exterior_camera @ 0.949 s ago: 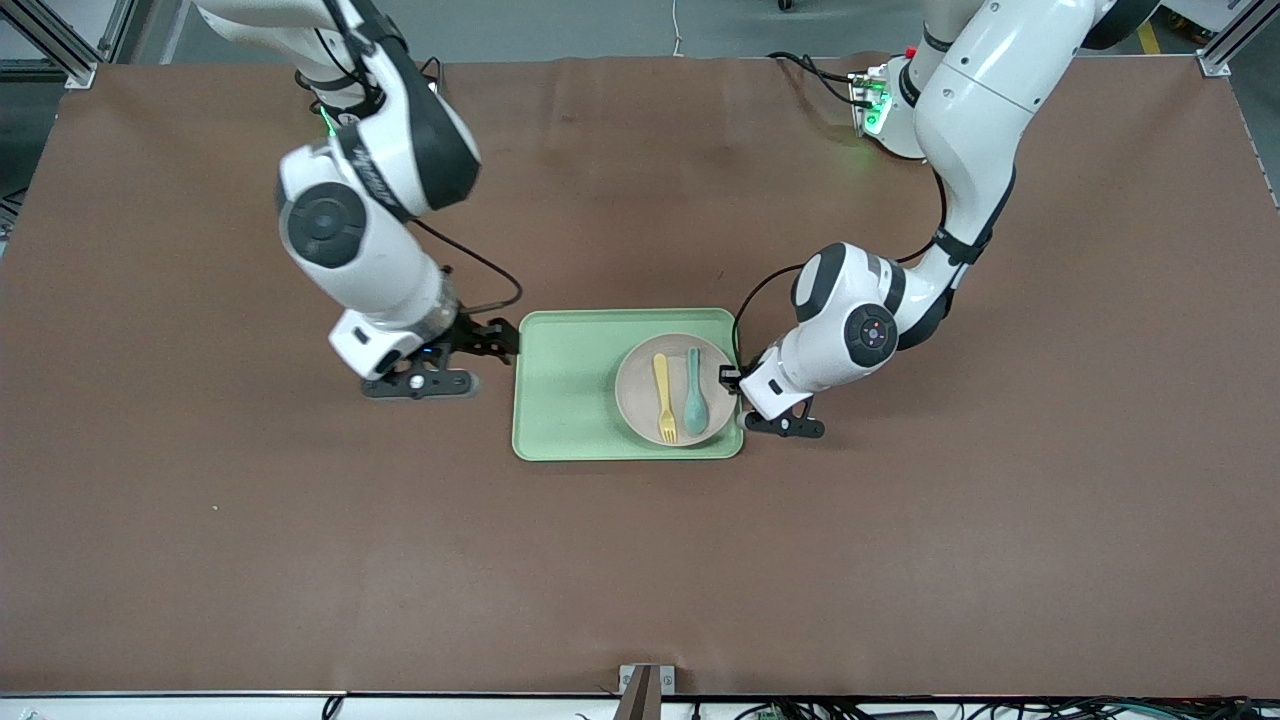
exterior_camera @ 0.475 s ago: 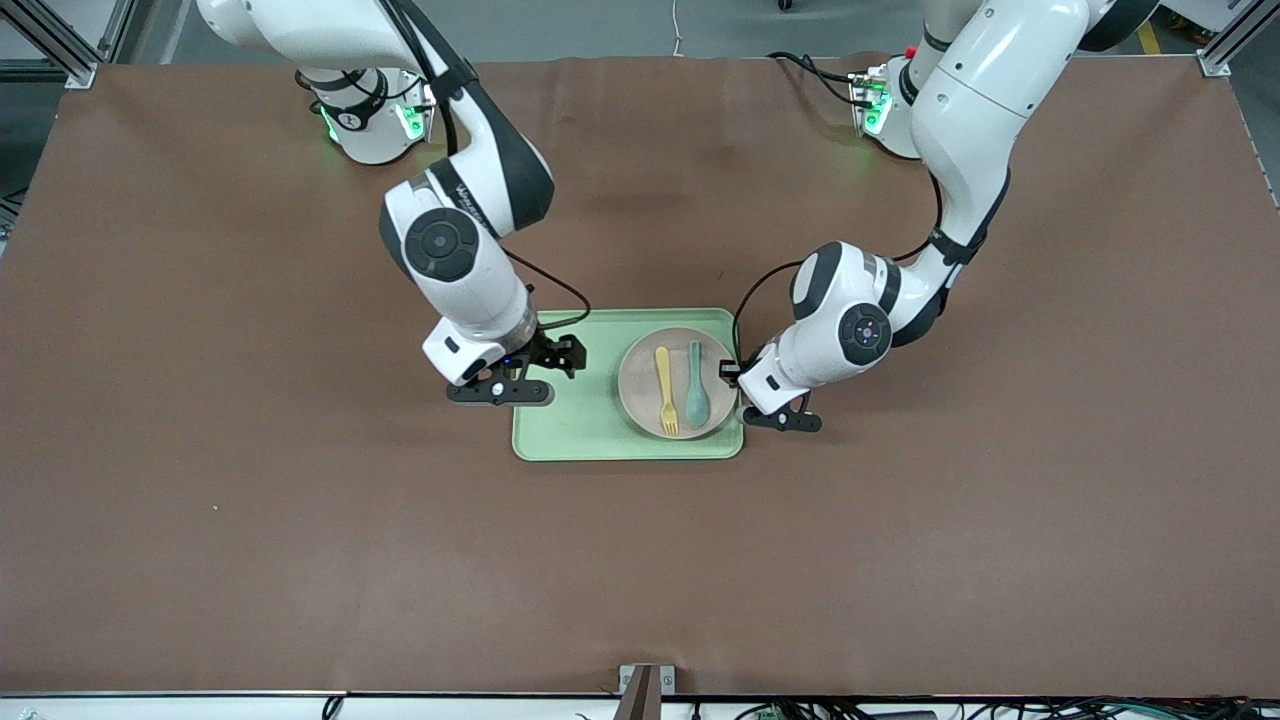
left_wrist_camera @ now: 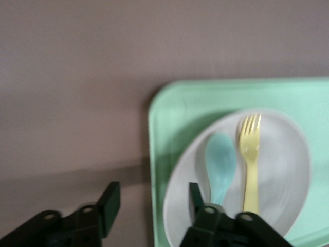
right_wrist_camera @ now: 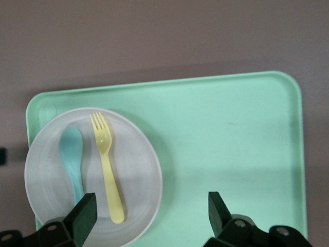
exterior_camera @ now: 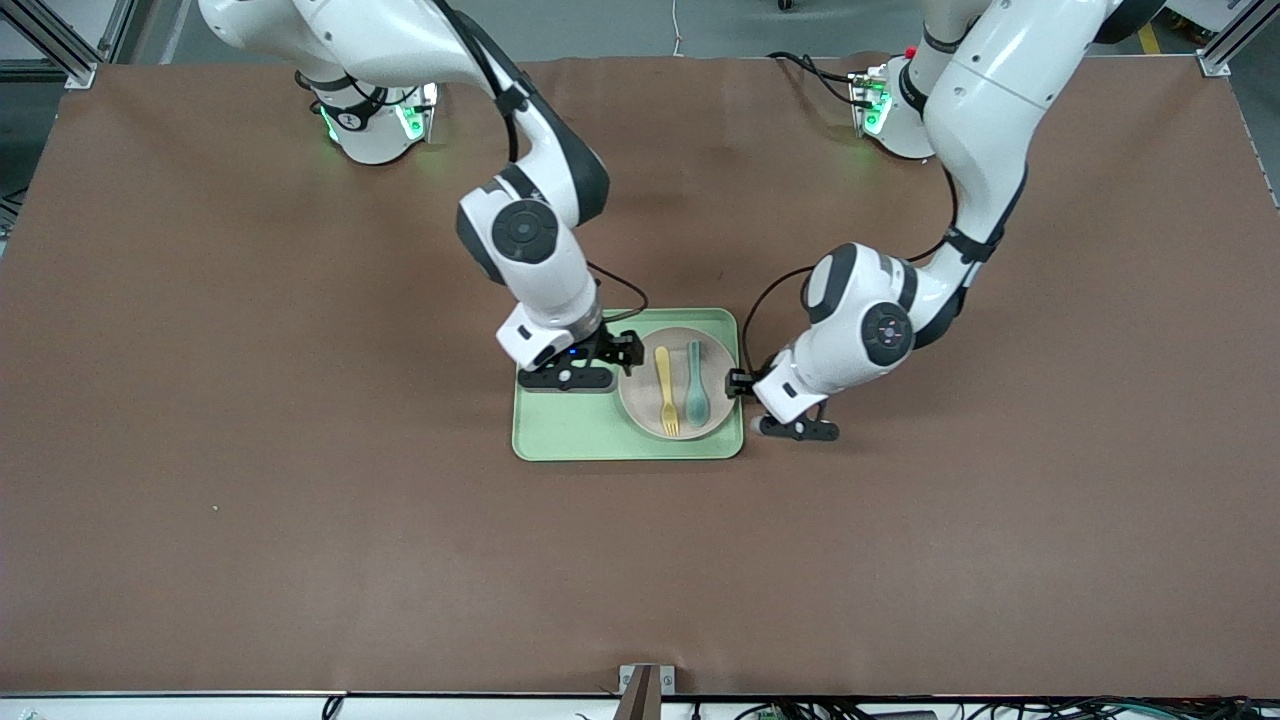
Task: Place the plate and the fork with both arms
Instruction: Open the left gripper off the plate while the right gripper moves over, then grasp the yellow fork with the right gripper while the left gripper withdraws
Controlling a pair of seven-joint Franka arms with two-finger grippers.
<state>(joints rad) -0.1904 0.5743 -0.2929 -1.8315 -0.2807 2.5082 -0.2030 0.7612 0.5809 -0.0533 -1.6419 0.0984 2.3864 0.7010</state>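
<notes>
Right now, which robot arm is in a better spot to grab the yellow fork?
Probably the right. Its open tool hangs over the tray at the plate's rim, on the fork's side. The left tool, also open, sits at the tray's edge with the spoon between.

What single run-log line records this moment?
right gripper: open, over tray beside plate | left gripper: open at tray's edge | fork, spoon: on plate

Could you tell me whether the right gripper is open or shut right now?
Open: the right gripper shows its fingers spread wide apart, empty, over the green tray beside the plate.
</notes>
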